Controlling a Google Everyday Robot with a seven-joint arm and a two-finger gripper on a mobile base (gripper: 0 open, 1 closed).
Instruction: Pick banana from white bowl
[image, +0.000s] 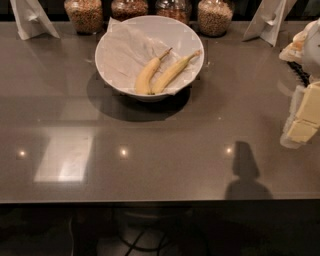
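The white bowl (116, 44) stands at the back middle of the grey table, lined with crinkled white paper. Two bananas lie in it side by side. The banana (173, 73) is the longer, slimmer, nearly straight one on the right, with its yellow stem pointing to the back right. A shorter, more curved banana (145, 77) with a thin dark stem lies touching its left side. My gripper (303, 120) is at the right edge of the view, above the table, well to the right of the bowl and nearer the front. It holds nothing that I can see.
Several glass jars of grains (215, 17) line the back edge behind the bowl. White folded stands sit at the back left (31, 19) and back right (270, 21). The table's front edge (150, 199) runs across the lower part of the view.
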